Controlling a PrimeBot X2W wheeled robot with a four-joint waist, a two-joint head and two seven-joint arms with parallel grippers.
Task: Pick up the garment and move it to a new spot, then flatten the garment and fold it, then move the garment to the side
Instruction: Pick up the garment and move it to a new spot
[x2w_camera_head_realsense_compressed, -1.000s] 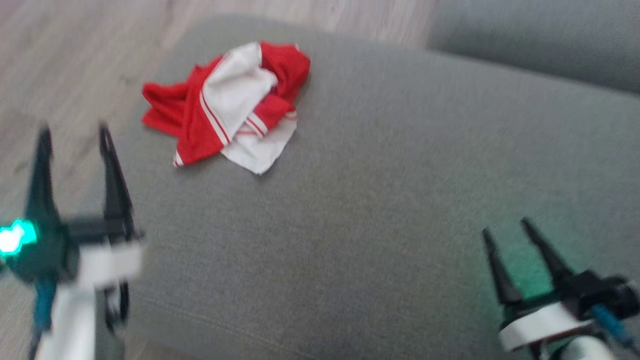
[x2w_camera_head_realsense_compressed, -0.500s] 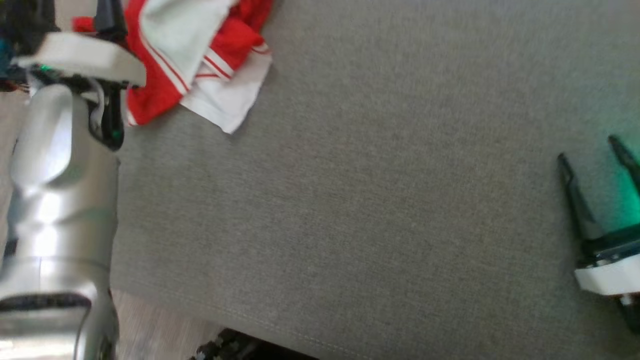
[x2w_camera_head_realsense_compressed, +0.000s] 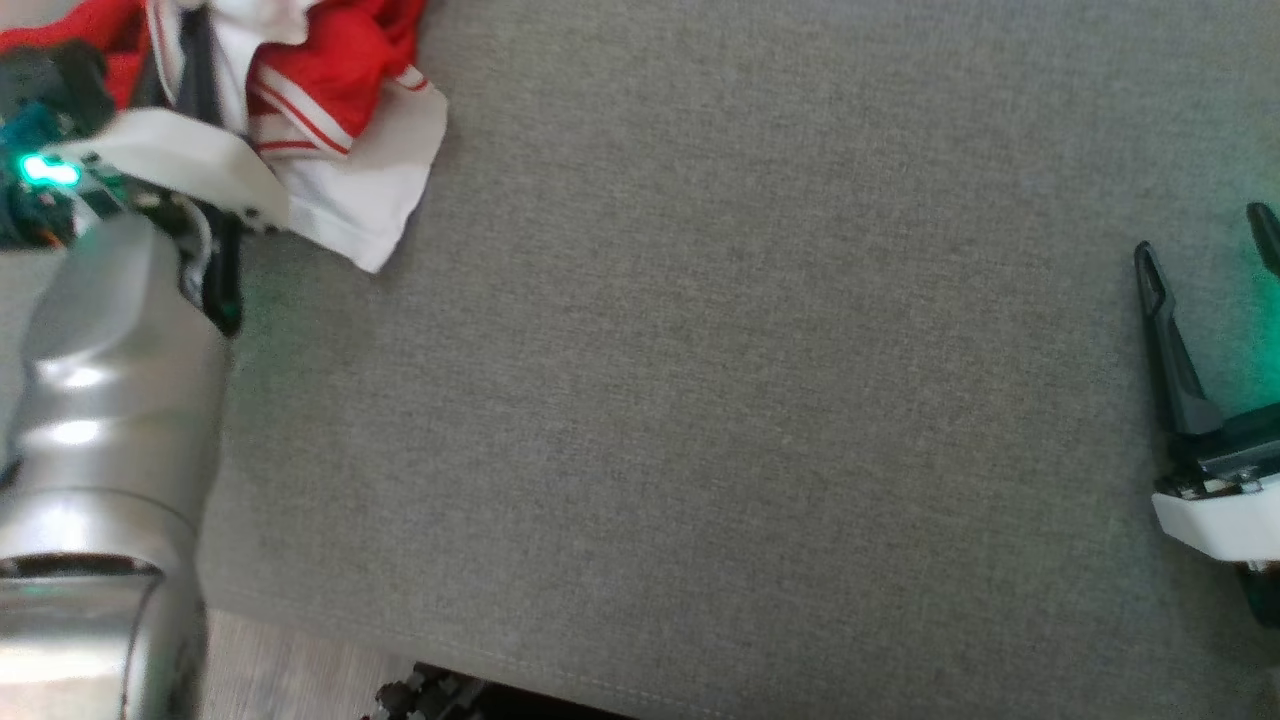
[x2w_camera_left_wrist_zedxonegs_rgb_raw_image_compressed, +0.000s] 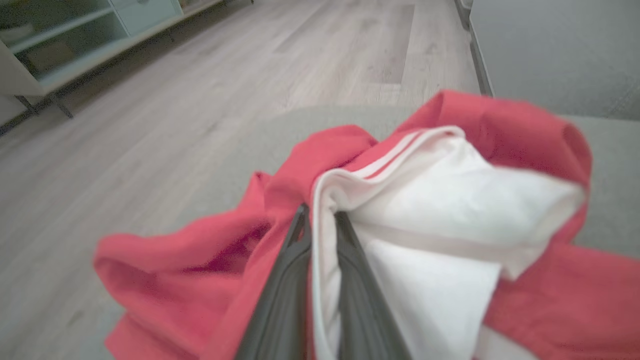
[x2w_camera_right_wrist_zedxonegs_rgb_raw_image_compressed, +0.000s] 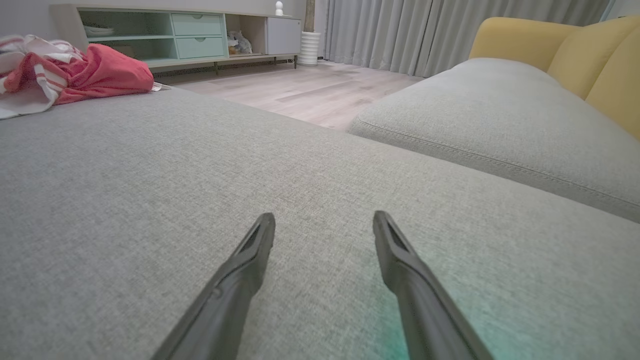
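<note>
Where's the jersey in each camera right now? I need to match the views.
Head view: jersey in the top left corner.
Left wrist view: centre, pinched in the left gripper.
Right wrist view: upper left edge.
Shared landmark: the grey cushion under it.

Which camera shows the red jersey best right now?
The left wrist view: the garment spreads across the frame, a white fold pinched in the left claw. The head view catches part of it at the top left corner, partly behind the left arm. The right wrist view shows it small, far left.
</note>
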